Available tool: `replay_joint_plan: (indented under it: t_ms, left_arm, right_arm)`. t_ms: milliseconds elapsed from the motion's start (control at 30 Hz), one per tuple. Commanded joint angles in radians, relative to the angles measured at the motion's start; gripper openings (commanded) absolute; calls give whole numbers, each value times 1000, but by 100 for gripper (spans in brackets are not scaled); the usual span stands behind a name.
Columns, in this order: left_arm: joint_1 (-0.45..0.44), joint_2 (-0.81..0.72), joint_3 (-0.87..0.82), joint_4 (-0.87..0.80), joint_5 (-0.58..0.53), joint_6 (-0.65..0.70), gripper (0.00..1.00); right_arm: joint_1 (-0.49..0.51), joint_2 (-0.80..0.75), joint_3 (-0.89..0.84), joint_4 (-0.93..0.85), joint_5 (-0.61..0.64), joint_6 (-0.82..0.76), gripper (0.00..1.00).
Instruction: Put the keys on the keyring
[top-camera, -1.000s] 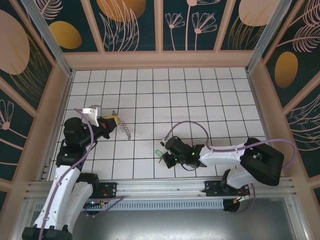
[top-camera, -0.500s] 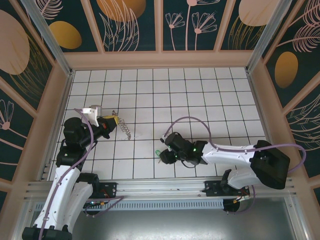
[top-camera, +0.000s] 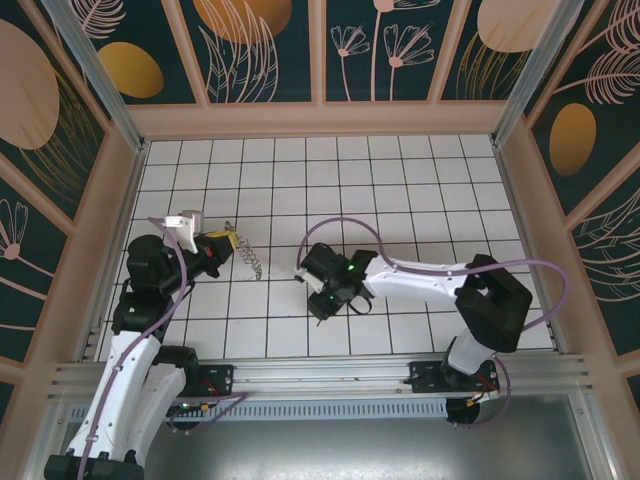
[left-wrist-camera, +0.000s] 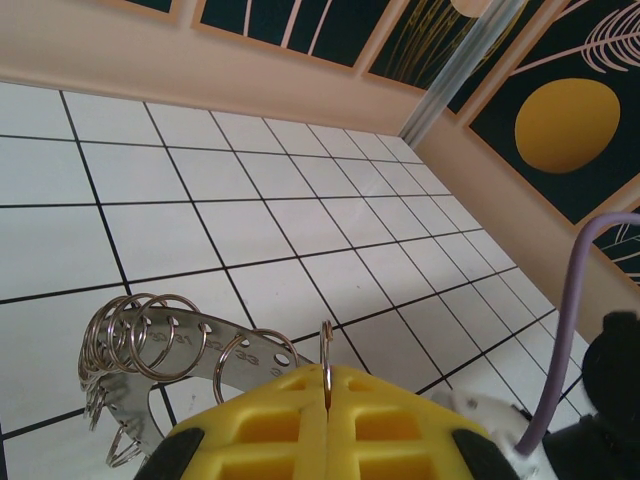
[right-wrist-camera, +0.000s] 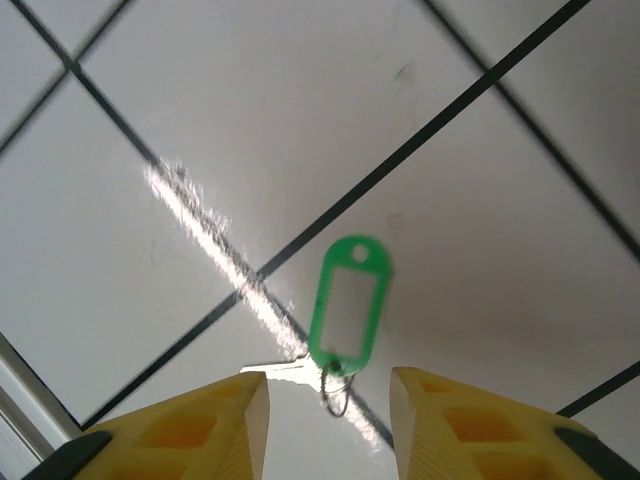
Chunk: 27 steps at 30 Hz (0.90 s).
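My desk (top-camera: 400, 180) is white with black grid lines; the green-tagged key (right-wrist-camera: 347, 310) lies flat on it.

Shiny metal, glossy tile, matt plastic.
The keyring (left-wrist-camera: 150, 335) is polished silvery metal wire; the keys (right-wrist-camera: 347, 305) carry a smooth green plastic tag; the white tiled table (right-wrist-camera: 300, 120) gleams glossy; the left gripper (left-wrist-camera: 326, 374) has matt yellow plastic fingers (left-wrist-camera: 400, 420).

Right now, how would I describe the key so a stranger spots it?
Find the white tiled floor, then the open yellow fingers of the right gripper. Just ahead of them lies the key: a green tag with a small silvery blade, the only green thing there.
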Motion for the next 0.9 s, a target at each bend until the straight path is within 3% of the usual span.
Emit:
replay_joint_plan:
  t_ms: [0,300,700,867]
  left_arm:
    - [6,-13,-2,55,20,-12,0]
    - [6,-13,-2,52,14,-11,0]
    - [6,-7,-2,52,15,-11,0]
    - [6,-7,-3,53,16,-12,0]
  right_arm:
    - [32,47,46,-158,56,-55,36]
    - [40,83,79,-168,108,-74,36]
    - [44,125,91,-128,48,-98,34]
    - [44,134,87,-106,46,-98,28]
